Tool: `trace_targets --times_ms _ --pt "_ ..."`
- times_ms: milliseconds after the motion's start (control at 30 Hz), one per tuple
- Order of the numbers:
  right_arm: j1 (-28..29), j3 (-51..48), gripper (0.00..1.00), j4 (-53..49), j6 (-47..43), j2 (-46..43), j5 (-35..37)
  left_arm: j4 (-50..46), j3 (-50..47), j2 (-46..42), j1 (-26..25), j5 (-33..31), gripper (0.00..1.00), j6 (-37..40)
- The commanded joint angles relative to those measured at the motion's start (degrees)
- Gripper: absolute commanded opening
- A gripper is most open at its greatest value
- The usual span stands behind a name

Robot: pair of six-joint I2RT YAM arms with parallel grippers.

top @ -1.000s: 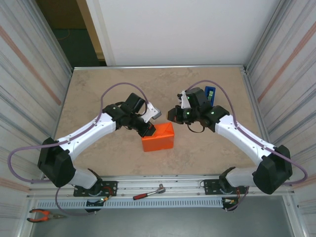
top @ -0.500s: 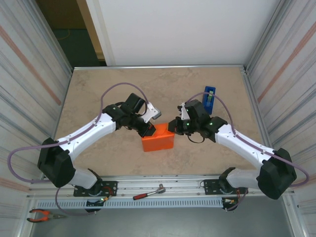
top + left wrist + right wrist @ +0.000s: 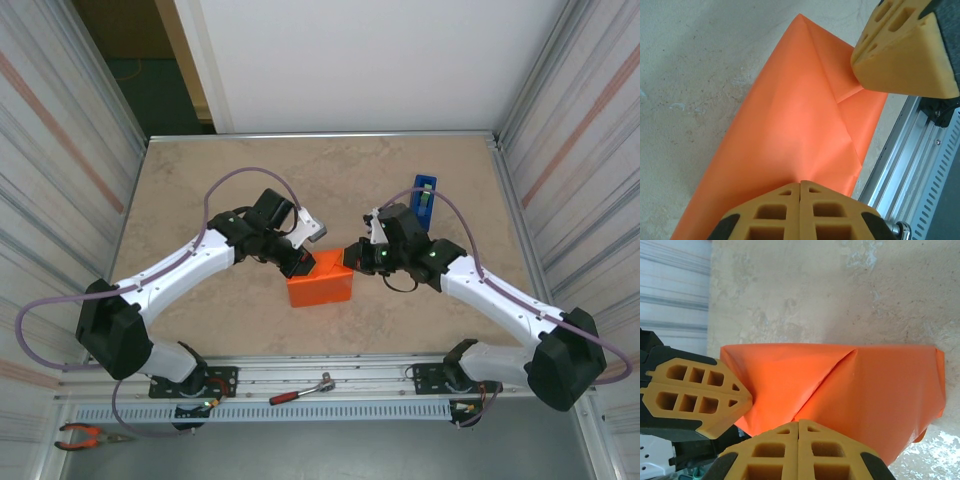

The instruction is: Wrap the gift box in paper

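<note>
The gift box (image 3: pixel 320 282) sits mid-table, covered in the orange paper (image 3: pixel 805 115), whose folded flaps form diagonal creases (image 3: pixel 835 372) on top. My left gripper (image 3: pixel 300 263) is shut, with its tip (image 3: pixel 800 183) resting on the paper at the box's left end. At the box's right end my right gripper (image 3: pixel 352 257) is shut as well, its tip (image 3: pixel 799 421) against the paper. Nothing is pinched between either pair of fingers. Each wrist view also catches the other gripper's fingers: the right fingers (image 3: pixel 905 55) and the left fingers (image 3: pixel 695 395).
A blue tape dispenser (image 3: pixel 424 196) stands behind the right arm. A ratchet (image 3: pixel 300 390) lies on the front rail and pliers (image 3: pixel 85 435) at the lower left. Corrugated walls (image 3: pixel 60 180) close in both sides of the beige table (image 3: pixel 200 180).
My right gripper has moved a little toward the front rail, down to the box's right end, uncovering more of the blue dispenser. The left arm and the box have stayed put.
</note>
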Motion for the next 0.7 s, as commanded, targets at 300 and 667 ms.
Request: trace_targets --times_ms 300,667 --pt "-0.3 0.5 0.00 -1.9 -0.3 -1.0 0.5 -3.5 -3.4 2.6 -1.0 -2.2 0.00 0.9" --pt "-22.6 8.7 0.25 -8.1 -5.4 -2.4 -3.7 -3.4 -3.8 2.2 -1.0 -3.2 0.00 0.8"
